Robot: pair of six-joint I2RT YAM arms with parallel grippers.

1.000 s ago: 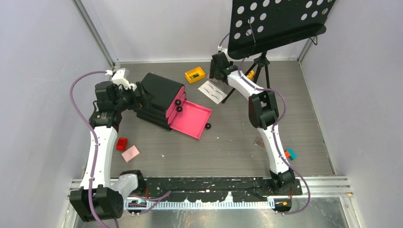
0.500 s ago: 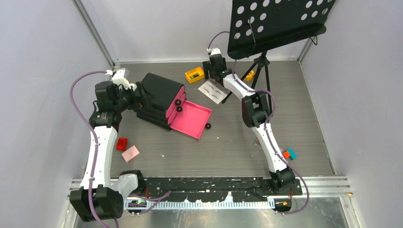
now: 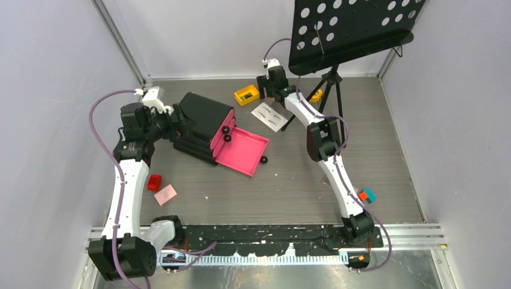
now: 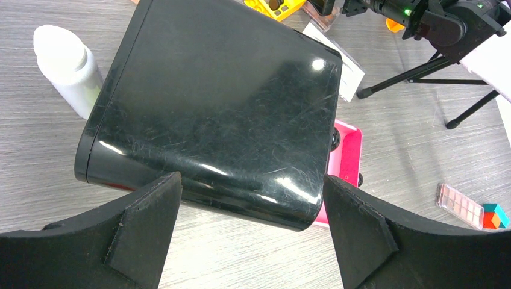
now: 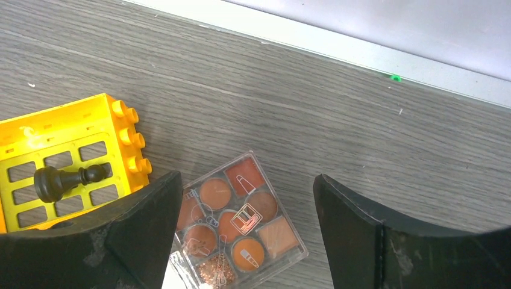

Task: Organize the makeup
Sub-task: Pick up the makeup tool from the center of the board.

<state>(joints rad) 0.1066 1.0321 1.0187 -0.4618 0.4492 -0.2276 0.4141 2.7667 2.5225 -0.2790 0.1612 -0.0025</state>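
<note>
Tabletop (image 3: 289, 180) of grey wood grain carries everything, and the black chest (image 3: 205, 114) at its far left serves as the landmark. The perforated music stand (image 3: 352, 27) rises to the far right of the chest. The chest's lowest pink drawer (image 3: 241, 150) is pulled out on its right side and looks empty.

The makeup lies scattered. A white bottle (image 4: 63, 60) stands just beside the chest's rear left corner. The white eyebrow card (image 3: 269, 114) lies right of the chest, with a yellow block (image 5: 66, 162) just beyond it. A clear-cased orange palette (image 5: 238, 226) sits close beside that block. A second palette (image 4: 460, 203) and two small teal and orange blocks (image 3: 366, 195) lie well to the chest's right. A red block (image 3: 155, 182) and a pink block (image 3: 165, 194) lie on its near side.

The likely trouble is at the orange palette. It is flat and thin, so fingers coming down could skid off its edges or shove it. The nearer finger could also catch the yellow block. On the other side, any push against the chest could shift it into the bottle.

The left pincer (image 4: 251, 177) is spread wide at the chest's left side, holding nothing; contact cannot be judged. The right pincer (image 5: 246, 180) is also spread wide, poised over the orange palette and gripping nothing.
</note>
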